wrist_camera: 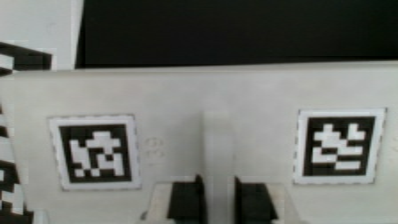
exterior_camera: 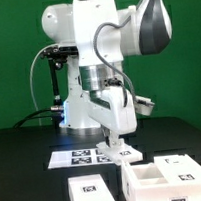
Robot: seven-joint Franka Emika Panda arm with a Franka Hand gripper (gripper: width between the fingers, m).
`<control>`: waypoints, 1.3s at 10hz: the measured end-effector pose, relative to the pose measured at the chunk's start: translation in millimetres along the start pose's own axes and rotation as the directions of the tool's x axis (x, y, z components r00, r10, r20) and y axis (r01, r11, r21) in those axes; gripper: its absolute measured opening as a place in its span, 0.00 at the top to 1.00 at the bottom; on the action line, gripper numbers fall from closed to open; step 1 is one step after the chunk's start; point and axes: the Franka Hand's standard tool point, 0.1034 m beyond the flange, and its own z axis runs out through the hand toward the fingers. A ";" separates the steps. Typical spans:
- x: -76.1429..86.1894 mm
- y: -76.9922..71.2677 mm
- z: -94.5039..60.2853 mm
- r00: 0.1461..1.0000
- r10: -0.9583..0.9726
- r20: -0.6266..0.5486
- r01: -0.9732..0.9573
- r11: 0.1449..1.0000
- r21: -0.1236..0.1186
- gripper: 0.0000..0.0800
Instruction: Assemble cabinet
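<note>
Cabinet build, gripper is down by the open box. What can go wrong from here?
1. The gripper is shut and sits low beside the cabinet. A sideways move would likely shove the open box rather than grasp it.
2. In the wrist view the fingertips grip a tagged white panel. Contact may slide or tilt it.
3. A loose panel lies just to the exterior view's left of the cabinet. A shoved box could bump it.

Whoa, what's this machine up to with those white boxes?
A white robot arm is putting together a small white cabinet. Its fingers are shut, down at the open box's far edge; they pinch a tagged white panel. Another tagged white piece lies beside it, on the exterior view's left.
</note>
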 end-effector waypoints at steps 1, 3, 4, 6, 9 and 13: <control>-0.5 -0.1 0.4 1.000 -0.001 0.000 0.001 1.000 -0.001 0.92; -0.7 -0.7 0.4 1.000 0.008 0.000 -0.008 1.000 0.002 0.92; -2.0 -3.9 -2.1 1.000 0.029 0.000 -0.029 0.999 0.019 0.92; -7.8 -10.1 -6.0 0.998 0.066 0.000 -0.066 0.997 0.045 0.92; -8.7 -9.6 -4.3 0.998 0.068 -0.001 -0.068 0.997 0.041 0.92; -15.4 -18.2 -7.2 0.986 0.167 0.023 -0.168 0.985 0.038 0.92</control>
